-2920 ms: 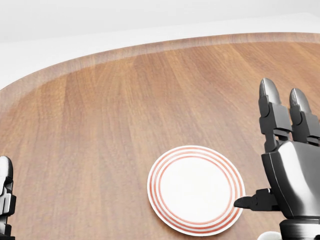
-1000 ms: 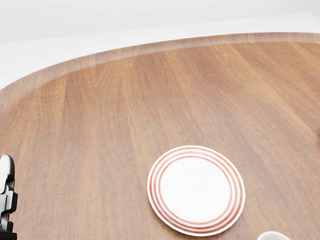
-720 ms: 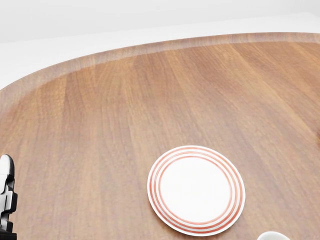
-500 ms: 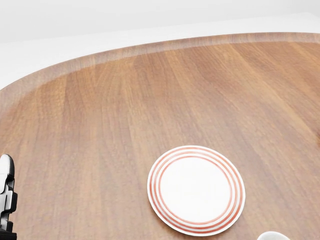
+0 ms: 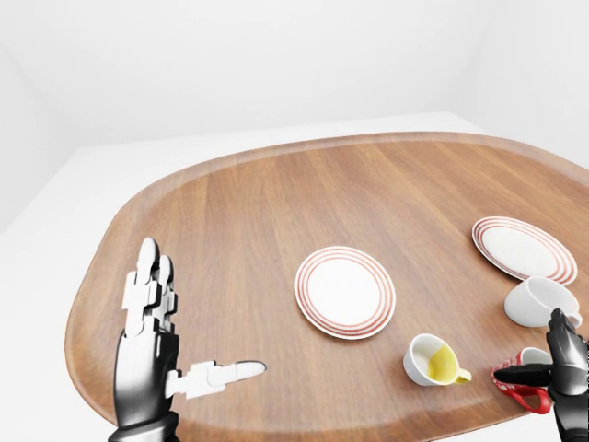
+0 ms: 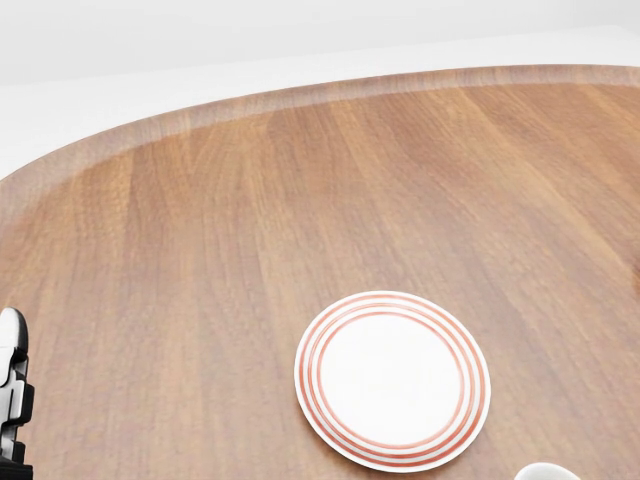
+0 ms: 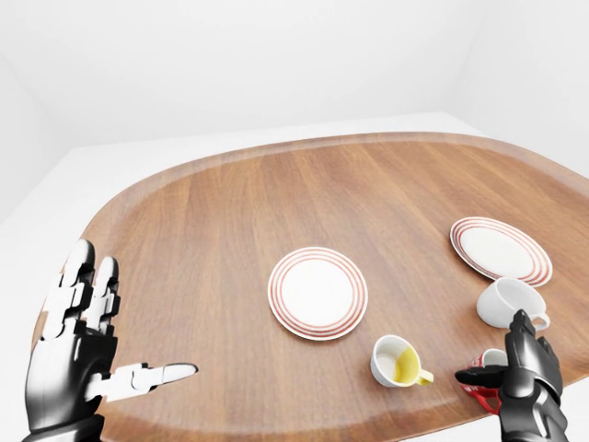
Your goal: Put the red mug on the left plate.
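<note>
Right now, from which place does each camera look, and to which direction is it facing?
Left-eye view: on the head, looking down over the oval wooden table; open left hand, right hand at the red mug.
Right-eye view: nearly the same picture.
Head view: closer, steeper; only a left fingertip shows.
All share the left red-ringed white plate.

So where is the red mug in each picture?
Left-eye view: the red mug sits at the bottom right, partly behind the right hand.
Right-eye view: bottom right again, mostly hidden by that hand.
Head view: not in it.
Shared landmark: the left plate, red-ringed, shows in all three; the mug lies to its lower right, past the yellow cup.
</note>
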Available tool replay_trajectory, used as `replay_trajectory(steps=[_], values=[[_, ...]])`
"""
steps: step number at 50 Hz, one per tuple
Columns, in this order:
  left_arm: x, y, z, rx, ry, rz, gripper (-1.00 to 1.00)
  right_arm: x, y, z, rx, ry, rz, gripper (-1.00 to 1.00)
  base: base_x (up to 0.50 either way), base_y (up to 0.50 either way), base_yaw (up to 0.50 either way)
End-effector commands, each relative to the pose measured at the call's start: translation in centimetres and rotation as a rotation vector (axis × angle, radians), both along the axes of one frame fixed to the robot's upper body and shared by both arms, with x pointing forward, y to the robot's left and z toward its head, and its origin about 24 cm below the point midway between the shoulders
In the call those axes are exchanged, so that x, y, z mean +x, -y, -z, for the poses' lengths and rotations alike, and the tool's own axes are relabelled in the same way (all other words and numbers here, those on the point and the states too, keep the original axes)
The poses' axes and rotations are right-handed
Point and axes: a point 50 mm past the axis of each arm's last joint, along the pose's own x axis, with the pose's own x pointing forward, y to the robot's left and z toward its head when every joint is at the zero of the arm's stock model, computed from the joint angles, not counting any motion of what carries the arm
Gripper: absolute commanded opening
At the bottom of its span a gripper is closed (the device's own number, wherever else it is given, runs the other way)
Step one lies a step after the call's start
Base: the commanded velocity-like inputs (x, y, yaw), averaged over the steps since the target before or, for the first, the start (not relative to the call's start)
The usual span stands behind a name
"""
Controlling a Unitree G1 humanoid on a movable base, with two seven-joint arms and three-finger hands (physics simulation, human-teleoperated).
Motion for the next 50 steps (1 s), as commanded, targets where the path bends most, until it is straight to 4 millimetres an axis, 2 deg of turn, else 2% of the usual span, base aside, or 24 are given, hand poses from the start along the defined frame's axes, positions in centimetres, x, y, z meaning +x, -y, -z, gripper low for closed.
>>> replay_trajectory(steps=[1,2,3,25,32,40,44,45,47,48,50], values=[[0.0,0.0,0.0,0.001,0.001,-0.001,1.00,-0.4,-0.1,1.3,0.027,-0.052,0.020,0.59,0.00,0.00,0.00],[0.0,0.0,0.0,0.000,0.001,-0.001,1.00,-0.4,0.0,1.3,0.027,-0.051,0.023,0.17,0.00,0.00,0.00],[-0.1,0.0,0.0,0.001,0.001,-0.001,1.00,-0.5,0.1,1.4,0.031,-0.052,0.027,-1.00,0.00,0.00,0.00],[-0.1,0.0,0.1,-0.001,0.002,-0.003,1.00,-0.3,-0.2,1.3,0.023,-0.053,0.008,-1.00,0.00,0.00,0.00],[-0.1,0.0,0.1,-0.002,0.001,-0.003,1.00,0.4,-0.5,0.4,0.002,-0.012,-0.027,-1.00,0.00,0.00,0.00],[0.0,-0.1,0.1,-0.003,0.000,-0.003,1.00,3.3,-1.7,-2.1,-0.061,0.104,-0.105,-1.00,0.00,0.00,0.00],[-0.1,-0.1,0.1,-0.002,0.000,-0.002,1.00,6.7,-3.4,-4.8,-0.110,0.208,-0.200,-1.00,0.00,0.00,0.00],[-0.2,-0.1,0.1,-0.003,0.001,-0.003,1.00,8.2,-4.0,-6.1,-0.135,0.251,-0.233,-1.00,0.00,0.00,0.00],[-0.2,-0.2,0.1,-0.004,0.002,-0.004,1.00,9.5,-4.6,-7.3,-0.155,0.279,-0.272,-1.00,0.00,0.00,0.00],[-0.2,-0.2,0.1,-0.004,0.002,-0.005,1.00,10.9,-5.5,-9.0,-0.187,0.315,-0.325,-1.00,0.00,0.00,0.00],[-0.1,-0.2,0.1,-0.005,0.001,-0.005,1.00,12.3,-6.7,-10.8,-0.225,0.341,-0.396,-1.00,0.00,0.00,0.00]])
